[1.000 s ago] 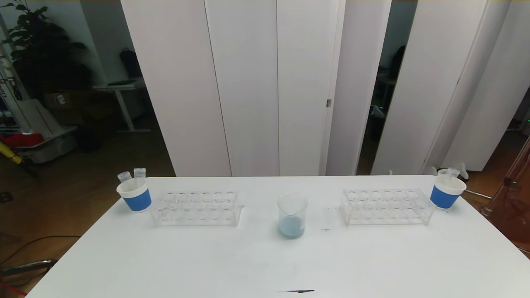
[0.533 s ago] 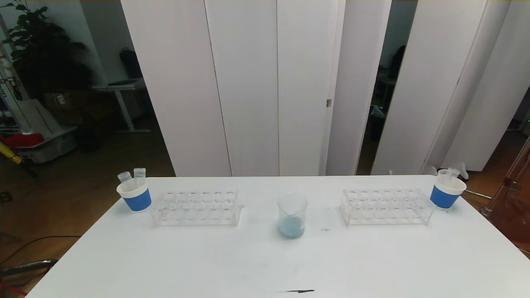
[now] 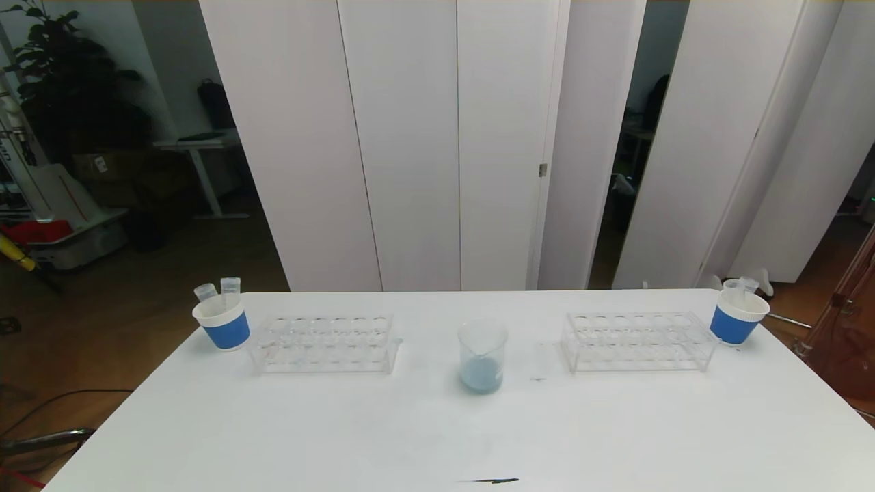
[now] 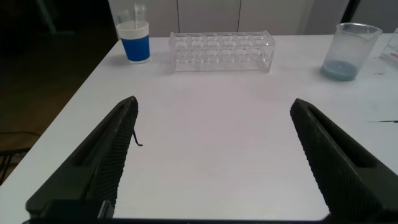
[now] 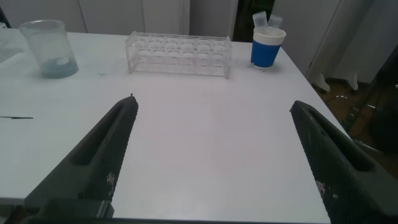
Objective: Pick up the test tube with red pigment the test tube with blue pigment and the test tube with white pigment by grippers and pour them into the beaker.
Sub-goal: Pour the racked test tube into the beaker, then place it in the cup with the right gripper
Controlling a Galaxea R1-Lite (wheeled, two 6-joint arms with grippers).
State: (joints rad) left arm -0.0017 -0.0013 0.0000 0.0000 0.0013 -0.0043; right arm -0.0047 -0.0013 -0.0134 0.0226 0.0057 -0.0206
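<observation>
Beaker (image 3: 482, 355): standing centre table, holding pale blue liquid. Racks (image 3: 324, 344) (image 3: 639, 342) empty. Left gripper (image 4: 214, 155), right gripper (image 5: 214, 155): gaping, near edge, grasping nothing. Risking toppling the beaker by reaching needlessly.

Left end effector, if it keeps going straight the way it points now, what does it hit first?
Probably the clear tube rack. The open left end effector has only bare table before that, though depth is uncertain.
</observation>
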